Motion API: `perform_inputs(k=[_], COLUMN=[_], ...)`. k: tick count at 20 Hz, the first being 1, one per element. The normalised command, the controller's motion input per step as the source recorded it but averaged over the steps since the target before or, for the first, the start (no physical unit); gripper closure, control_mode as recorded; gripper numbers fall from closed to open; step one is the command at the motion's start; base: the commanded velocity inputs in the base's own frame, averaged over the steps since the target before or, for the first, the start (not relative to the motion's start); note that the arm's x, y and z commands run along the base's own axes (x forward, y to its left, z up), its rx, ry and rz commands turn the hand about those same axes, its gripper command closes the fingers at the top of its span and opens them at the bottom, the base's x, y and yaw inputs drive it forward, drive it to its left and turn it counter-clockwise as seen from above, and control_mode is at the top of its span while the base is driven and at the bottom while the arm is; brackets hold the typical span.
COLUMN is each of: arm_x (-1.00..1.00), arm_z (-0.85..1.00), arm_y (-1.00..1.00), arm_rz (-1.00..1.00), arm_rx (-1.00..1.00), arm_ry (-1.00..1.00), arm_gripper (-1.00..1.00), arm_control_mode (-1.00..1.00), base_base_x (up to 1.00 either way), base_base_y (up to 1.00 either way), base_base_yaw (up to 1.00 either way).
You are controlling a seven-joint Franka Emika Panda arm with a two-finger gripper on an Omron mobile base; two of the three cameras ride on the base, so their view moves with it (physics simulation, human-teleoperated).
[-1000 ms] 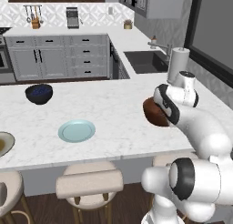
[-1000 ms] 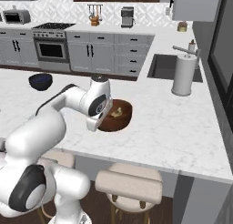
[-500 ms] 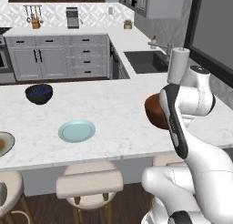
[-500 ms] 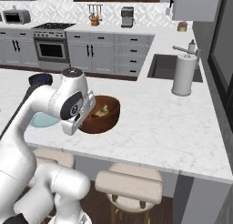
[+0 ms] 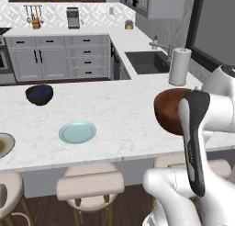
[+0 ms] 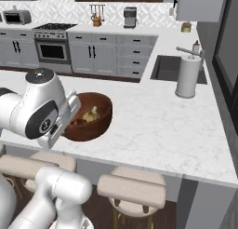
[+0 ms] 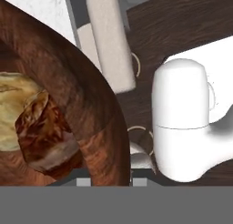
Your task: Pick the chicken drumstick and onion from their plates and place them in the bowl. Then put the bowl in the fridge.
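Carrying seems to be the step in hand: the bowl (image 6: 90,116), holding the chicken drumstick (image 7: 43,134) and the onion (image 7: 13,109), hangs at the counter (image 6: 153,125) edge, near the paper towel roll (image 6: 188,77). The gripper appears pinched on the bowl's rim, though its fingertips are hidden; next comes a level swing toward the fridge. No writing or brand is readable.

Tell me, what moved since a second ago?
The arm swung, carrying the wooden bowl across the counter toward its front edge. The drumstick and onion lie inside the bowl. The blue plate, dark bowl and paper towel roll stayed put.
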Motion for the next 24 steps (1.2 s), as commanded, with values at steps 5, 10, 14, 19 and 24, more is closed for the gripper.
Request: perform_inputs(k=[5,10,14,19,24], arm_x=[-0.98,0.0,0.0,0.0,0.0], arm_z=[0.25,0.0,0.0,0.0,0.0], arm_y=[0.0,0.0,0.0,0.0,0.0], arm_rz=[0.0,0.0,0.0,0.0,0.0], arm_rx=[0.09,0.0,0.0,0.0,0.0], arm_ry=[0.0,0.0,0.0,0.0,0.0], arm_gripper=[1.0,1.0,1.0,1.0,1.0], arm_control_mode=[-1.0,1.0,1.0,1.0,1.0], base_base_x=[0.0,-0.79,-0.63,-0.1,0.0], base_base_y=[0.0,0.43,1.0,0.96,0.87], base_base_yaw=[0.0,0.01,0.17,0.63,0.78])
